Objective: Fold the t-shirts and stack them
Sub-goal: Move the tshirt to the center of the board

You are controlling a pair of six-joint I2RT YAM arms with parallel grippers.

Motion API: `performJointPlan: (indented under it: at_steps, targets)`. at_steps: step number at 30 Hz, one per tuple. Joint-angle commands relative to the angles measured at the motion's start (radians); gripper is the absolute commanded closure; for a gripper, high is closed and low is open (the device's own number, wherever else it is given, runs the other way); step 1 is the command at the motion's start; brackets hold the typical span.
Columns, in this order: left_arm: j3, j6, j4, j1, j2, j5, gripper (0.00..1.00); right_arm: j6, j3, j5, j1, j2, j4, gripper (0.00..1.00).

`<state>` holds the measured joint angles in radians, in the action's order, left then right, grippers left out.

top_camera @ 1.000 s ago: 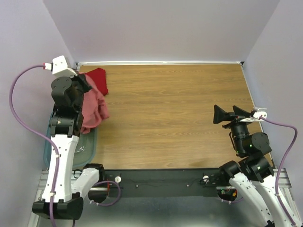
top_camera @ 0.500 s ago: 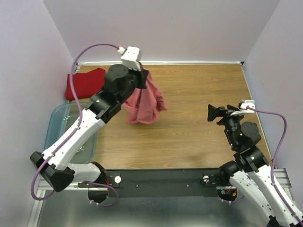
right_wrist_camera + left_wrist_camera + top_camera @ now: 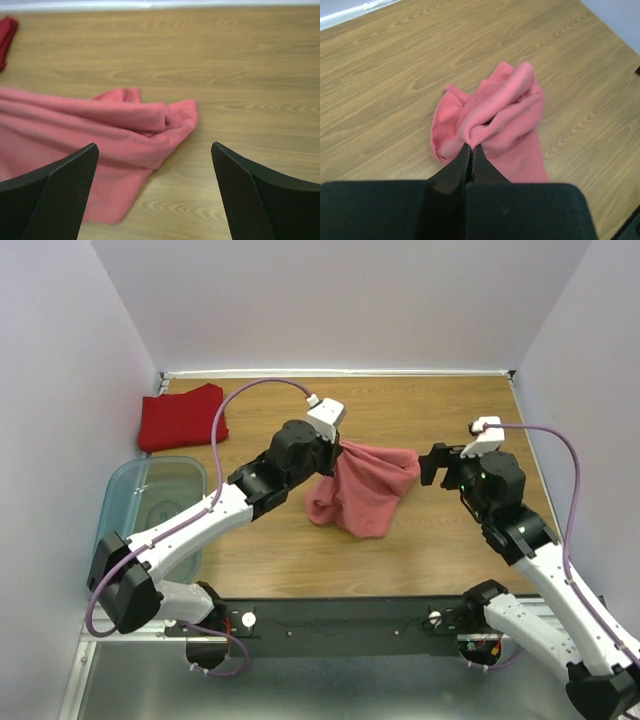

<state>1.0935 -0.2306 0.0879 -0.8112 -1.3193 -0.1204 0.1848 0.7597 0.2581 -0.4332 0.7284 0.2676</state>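
Fabric of the salmon-pink t-shirt [image 3: 360, 490] was caught in the left claw [image 3: 338, 447], whose two dark fingers were pressed tight together on a rolled edge of the cloth. From the left wrist view the pinch was plain: the fingertips met with only a fold of pink between them. The rest of the shirt fell away from the claw in a crumpled bunch, and its lower folds lay on the wooden bench [image 3: 430, 405], about the middle of it.

The right claw [image 3: 438, 465] stood with its jaws spread wide, holding nothing. It hung just beside the shirt's right-hand edge, pointed toward it, and from where I stood it looked apart from the cloth. Its own camera looked between the two black fingers onto the pink heap.

The deep red t-shirt [image 3: 180, 418] lay flat in the far left corner of the bench, well apart from both claws. A clear bluish bin [image 3: 118, 492] sat nearer, along the left side.
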Motion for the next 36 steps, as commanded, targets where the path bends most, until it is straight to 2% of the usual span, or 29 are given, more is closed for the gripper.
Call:
performJointPlan:
  at_steps: [1,3,4,10,11,12,13,14,16,18,21,28,36]
  targets:
    - [-0.018,-0.007,-0.089,0.082,0.066,-0.007,1.0,0.024,0.073,-0.192,-0.007,0.133,0.099,0.0]
    - [-0.059,-0.052,-0.063,0.131,0.077,0.053,1.0,0.045,0.075,-0.22,-0.007,0.182,0.105,0.0]
    - [-0.136,-0.076,-0.062,0.168,0.086,0.094,1.0,0.07,0.072,-0.238,-0.007,0.224,0.105,0.01]
    - [-0.248,-0.084,-0.083,0.196,0.117,0.097,1.0,0.108,0.061,-0.232,-0.007,0.304,0.102,0.02]
    - [-0.247,-0.082,-0.083,0.199,0.114,0.091,0.96,0.108,0.062,-0.232,-0.007,0.308,0.102,0.02]
    - [-0.245,-0.076,-0.083,0.199,0.108,0.085,0.85,0.108,0.064,-0.234,-0.009,0.321,0.104,0.02]
    - [-0.241,-0.07,-0.083,0.199,0.104,0.082,0.63,0.108,0.067,-0.238,-0.007,0.325,0.104,0.02]
    - [-0.238,-0.066,-0.082,0.201,0.095,0.076,0.53,0.108,0.07,-0.243,-0.006,0.33,0.104,0.02]
    - [-0.233,-0.053,-0.083,0.204,0.088,0.073,0.4,0.107,0.075,-0.252,-0.007,0.345,0.104,0.02]
    - [-0.23,-0.046,-0.082,0.205,0.084,0.074,0.37,0.107,0.076,-0.25,-0.007,0.355,0.104,0.02]
    - [-0.227,-0.038,-0.083,0.213,0.103,0.079,0.26,0.108,0.081,-0.253,-0.007,0.37,0.101,0.02]
    - [-0.214,0.019,-0.039,0.276,0.189,0.024,0.2,0.096,0.093,-0.309,-0.006,0.45,0.093,0.04]
    - [-0.308,0.016,-0.074,0.313,0.197,0.103,0.21,0.1,0.131,-0.201,-0.007,0.575,0.058,0.04]
